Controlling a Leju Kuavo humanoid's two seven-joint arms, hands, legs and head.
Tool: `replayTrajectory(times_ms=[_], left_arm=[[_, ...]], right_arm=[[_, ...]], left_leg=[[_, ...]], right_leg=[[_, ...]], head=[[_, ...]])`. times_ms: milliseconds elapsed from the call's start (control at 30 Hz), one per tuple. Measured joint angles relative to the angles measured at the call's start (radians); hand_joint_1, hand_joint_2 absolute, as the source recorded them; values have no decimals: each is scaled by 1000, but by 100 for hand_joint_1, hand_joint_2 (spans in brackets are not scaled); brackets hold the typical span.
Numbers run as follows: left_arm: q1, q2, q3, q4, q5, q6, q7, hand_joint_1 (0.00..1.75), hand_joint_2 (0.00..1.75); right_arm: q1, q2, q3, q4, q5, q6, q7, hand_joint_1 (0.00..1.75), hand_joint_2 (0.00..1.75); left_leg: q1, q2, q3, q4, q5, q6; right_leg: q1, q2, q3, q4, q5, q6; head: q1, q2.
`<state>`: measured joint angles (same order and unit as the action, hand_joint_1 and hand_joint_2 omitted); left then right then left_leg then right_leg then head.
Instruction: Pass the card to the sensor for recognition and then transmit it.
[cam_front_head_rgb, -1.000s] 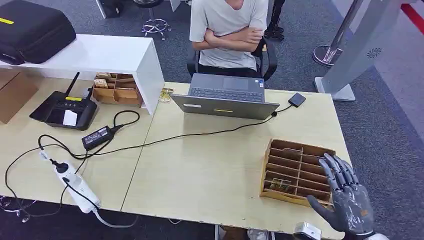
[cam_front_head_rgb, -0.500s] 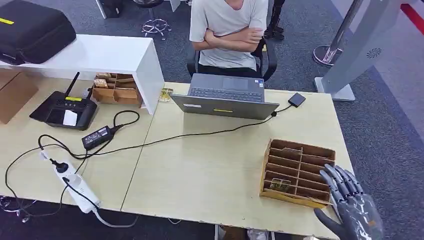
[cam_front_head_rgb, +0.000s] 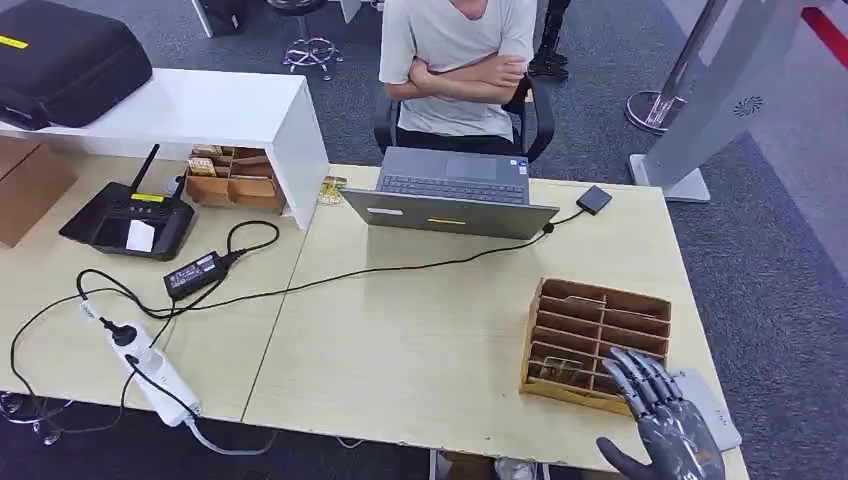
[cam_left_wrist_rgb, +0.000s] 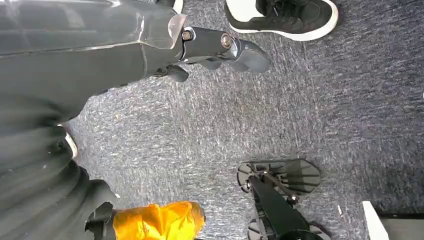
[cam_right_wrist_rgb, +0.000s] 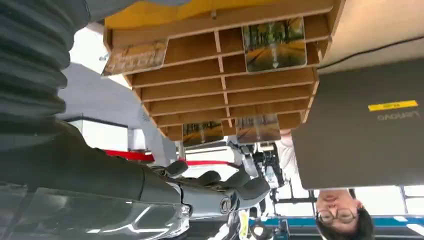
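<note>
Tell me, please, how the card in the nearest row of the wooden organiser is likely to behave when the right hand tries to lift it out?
The card looks thin and flat, so probably light and a little flexible. Its printed face looks glossy, so it may slip. It sits low in a slot of the wooden organiser, so the right hand will likely need a pinch at its edge.

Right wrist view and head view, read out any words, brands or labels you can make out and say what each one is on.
"Lenovo", upside down in the right wrist view, on the grey laptop lid.
Yellow sticker on that lid: print too small to read.
Yellow label on the black router-like device: unreadable.
White label on the black power adapter: unreadable.
</note>
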<state>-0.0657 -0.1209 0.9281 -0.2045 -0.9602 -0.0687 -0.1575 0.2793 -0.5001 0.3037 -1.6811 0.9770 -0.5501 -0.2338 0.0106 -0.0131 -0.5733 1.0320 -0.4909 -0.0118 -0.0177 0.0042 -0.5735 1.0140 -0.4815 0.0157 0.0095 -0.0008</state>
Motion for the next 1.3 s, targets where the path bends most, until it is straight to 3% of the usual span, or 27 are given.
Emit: replayTrajectory(times_ms=[1033, 1067, 1300], left_arm=[[0, 0, 0, 0, -19, -1, 0, 0, 175], [0, 0, 0, 0, -19, -1, 0, 0, 175], [0, 0, 0, 0, -19, -1, 0, 0, 175]], right_arm=[[-52, 18, 39, 200, -32, -55, 28, 0, 175], [-52, 18, 38, 204, -32, -55, 28, 175, 175], [-53, 23, 29, 217, -43, -55, 21, 175, 175]], left_leg=[[0, 0, 0, 0, 0, 0], [0, 0, 0, 0, 0, 0], [0, 0, 0, 0, 0, 0]], right_leg=[[0, 0, 0, 0, 0, 0], [0, 0, 0, 0, 0, 0], [0, 0, 0, 0, 0, 0]], head=[[0, 0], [0, 0], [0, 0]])
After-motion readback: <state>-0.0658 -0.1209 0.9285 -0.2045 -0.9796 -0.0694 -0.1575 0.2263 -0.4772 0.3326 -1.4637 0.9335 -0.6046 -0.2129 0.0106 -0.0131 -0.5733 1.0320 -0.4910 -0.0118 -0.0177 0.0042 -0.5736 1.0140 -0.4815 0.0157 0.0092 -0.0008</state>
